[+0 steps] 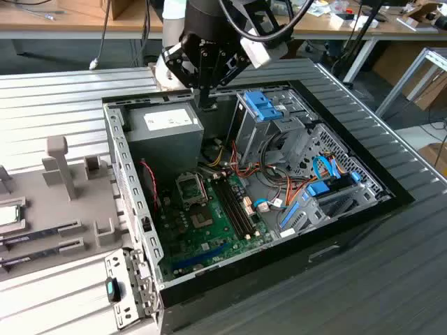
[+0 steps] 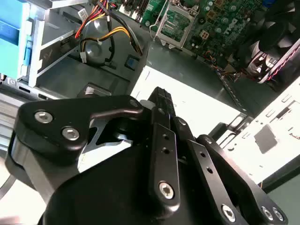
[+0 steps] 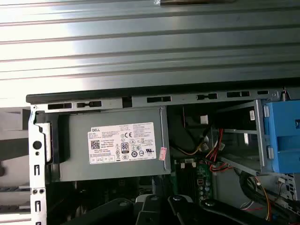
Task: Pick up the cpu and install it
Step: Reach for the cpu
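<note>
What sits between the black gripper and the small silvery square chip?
In the exterior view, the grey metal power supply box, the case's metal side wall and grey upright posts separate gripper from chip.

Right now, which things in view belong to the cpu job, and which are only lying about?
For the job: cpu on the grey tray, cpu socket on the motherboard, claw.
Just lying about: power supply, blue drive cage, memory sticks on the tray.
</note>
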You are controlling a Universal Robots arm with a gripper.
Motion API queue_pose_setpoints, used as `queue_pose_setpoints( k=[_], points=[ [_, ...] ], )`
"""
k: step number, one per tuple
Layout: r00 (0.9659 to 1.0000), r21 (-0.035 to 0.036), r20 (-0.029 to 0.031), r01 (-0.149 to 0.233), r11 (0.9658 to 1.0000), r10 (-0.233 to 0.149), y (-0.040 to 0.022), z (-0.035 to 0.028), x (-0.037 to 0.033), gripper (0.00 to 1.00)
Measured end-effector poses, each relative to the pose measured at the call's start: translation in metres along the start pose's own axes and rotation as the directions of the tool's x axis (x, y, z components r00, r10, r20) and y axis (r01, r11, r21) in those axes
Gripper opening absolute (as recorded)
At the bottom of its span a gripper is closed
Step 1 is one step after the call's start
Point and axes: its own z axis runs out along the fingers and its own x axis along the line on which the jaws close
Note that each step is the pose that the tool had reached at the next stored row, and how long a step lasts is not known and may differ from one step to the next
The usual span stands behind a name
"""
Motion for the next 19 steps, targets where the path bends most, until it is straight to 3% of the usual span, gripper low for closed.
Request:
queue_pose_setpoints(
  k=[19],
  points=[
    [1.0, 0.0, 0.0, 0.0, 1.0, 0.0, -0.0011, -0.0004, 0.0144, 0.11]
  ],
)
